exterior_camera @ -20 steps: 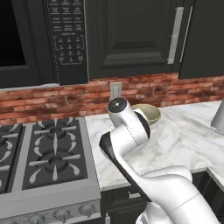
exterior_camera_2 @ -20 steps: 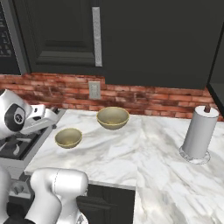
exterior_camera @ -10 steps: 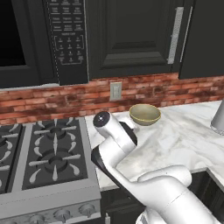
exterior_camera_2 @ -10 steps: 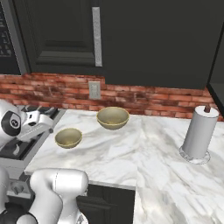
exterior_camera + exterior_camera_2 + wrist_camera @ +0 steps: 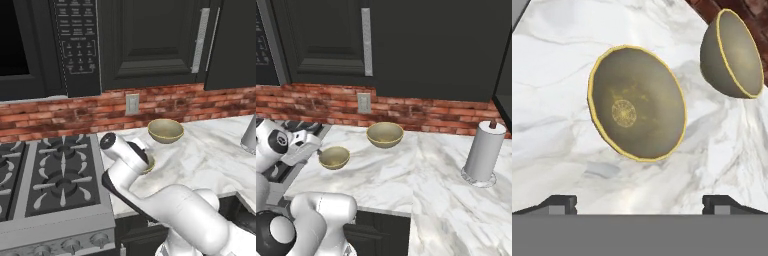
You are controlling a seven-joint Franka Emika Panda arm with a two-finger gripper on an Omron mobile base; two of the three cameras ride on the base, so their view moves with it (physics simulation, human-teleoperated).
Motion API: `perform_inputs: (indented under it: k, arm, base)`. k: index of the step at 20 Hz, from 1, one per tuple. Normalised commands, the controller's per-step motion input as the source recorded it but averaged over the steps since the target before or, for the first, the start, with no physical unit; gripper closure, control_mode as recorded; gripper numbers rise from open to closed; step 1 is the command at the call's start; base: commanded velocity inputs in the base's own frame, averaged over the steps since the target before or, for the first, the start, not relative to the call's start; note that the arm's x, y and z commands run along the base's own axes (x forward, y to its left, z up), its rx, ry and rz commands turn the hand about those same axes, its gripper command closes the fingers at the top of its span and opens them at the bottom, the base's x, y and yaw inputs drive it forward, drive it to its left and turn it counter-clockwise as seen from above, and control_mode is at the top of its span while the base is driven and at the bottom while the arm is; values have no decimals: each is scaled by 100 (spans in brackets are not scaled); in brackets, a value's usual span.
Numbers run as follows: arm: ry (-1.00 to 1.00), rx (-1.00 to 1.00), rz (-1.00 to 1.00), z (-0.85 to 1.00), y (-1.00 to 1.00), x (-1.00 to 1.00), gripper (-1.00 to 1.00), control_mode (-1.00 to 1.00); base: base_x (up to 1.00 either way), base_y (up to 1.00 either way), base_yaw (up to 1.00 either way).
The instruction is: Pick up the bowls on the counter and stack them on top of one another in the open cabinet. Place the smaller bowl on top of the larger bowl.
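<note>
The smaller bowl (image 5: pixel 637 102), olive-yellow with a golden rim, sits on the white marble counter (image 5: pixel 406 175) just ahead of my gripper (image 5: pixel 640 205). The two dark fingertips (image 5: pixel 559 204) stand wide apart, open, with nothing between them. The larger bowl (image 5: pixel 732 53) rests farther back, near the brick wall. From the right base, the smaller bowl (image 5: pixel 334 157) lies just right of my hand, and the larger bowl (image 5: pixel 385 134) is behind it to the right. From the left base, my arm covers most of the smaller bowl (image 5: pixel 149 164); the larger bowl (image 5: pixel 165 131) is in plain sight. The cabinet's inside is out of view.
A grey gas hob (image 5: pixel 45 180) borders the counter on the left, close to my arm. A paper towel roll (image 5: pixel 484 157) stands on the counter at the right. A black microwave (image 5: pixel 45 45) and panelled wall cabinets (image 5: pixel 150 40) hang above the brick wall.
My arm has swung down and to the left, bringing the hand low over the counter's left end beside the smaller bowl. Both bowls stay put; the jaws stay open.
</note>
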Motion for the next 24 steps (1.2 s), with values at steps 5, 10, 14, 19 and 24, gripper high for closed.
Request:
perform_inputs:
  k: [5, 10, 14, 19, 24]
  arm:
    - [10, -8, 0, -39, 0, 43, -100, -100]
    - [9, -4, 0, -26, 3, 33, -100, -100]
    - [7, -2, 0, -21, 9, 32, -100, -100]
    - [6, -1, 0, -19, 9, 29, -100, -100]
    - [1, 0, 0, -20, 1, 3, -100, -100]
  base:
    - [0, 0, 0]
    - [0, 0, 0]
    - [0, 0, 0]
    - [0, 0, 0]
    - [0, 0, 0]
